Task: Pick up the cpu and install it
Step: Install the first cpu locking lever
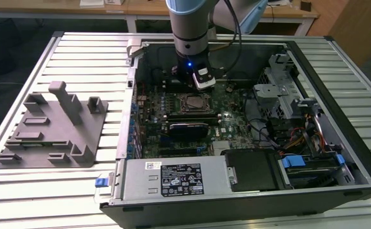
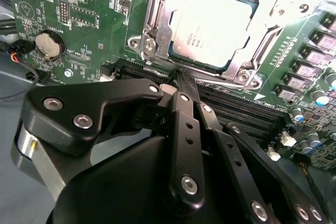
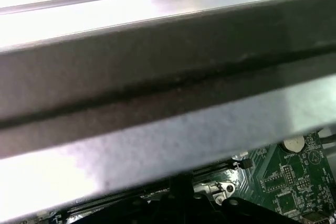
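Slatted metal table point(image 1: 58, 191), open computer case point(image 1: 338, 157), wooden desks behind point(image 1: 141, 12)

Wrist views close over motherboard point(image 2: 94, 19)

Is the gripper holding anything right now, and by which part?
Nothing is held. The gripper is shut and empty just beside the socket, and the cpu lies seated in it.

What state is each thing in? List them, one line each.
Small flat square cpu with silvery metal top: seated flat in the motherboard socket, not held.
Black pincer: shut, empty, tip beside the socket.
Black computer case: lying on its side, open.
Grey plastic fixture block: lying apart from the case.
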`<state>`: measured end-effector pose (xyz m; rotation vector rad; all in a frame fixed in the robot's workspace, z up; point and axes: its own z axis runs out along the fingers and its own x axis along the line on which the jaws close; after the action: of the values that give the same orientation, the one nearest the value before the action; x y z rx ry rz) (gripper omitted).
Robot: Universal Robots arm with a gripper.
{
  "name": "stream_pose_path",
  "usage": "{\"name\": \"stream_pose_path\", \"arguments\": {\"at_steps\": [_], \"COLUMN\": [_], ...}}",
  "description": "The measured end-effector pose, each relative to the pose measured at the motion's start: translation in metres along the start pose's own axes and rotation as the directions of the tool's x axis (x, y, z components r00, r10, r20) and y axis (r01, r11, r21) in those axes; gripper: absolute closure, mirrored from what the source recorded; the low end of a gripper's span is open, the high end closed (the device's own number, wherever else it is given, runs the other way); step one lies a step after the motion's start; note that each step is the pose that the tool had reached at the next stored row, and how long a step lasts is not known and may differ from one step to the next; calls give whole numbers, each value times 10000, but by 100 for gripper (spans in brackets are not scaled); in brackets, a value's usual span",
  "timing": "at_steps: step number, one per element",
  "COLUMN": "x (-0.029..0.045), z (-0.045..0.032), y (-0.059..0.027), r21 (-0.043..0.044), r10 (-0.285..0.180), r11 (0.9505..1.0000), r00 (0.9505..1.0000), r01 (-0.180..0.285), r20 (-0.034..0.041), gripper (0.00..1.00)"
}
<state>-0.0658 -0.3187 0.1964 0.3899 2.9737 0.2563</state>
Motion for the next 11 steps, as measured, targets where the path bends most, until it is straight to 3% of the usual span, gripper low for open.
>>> {"name": "stream_pose_path", "arguments": {"at_steps": [11], "x": [4], "z": [19], "y": [2], "r21": [102], "r10": [-156], "r11": [9998], "r00": [9999], "r01": [155], "r20": [58], "gripper": [89]}}
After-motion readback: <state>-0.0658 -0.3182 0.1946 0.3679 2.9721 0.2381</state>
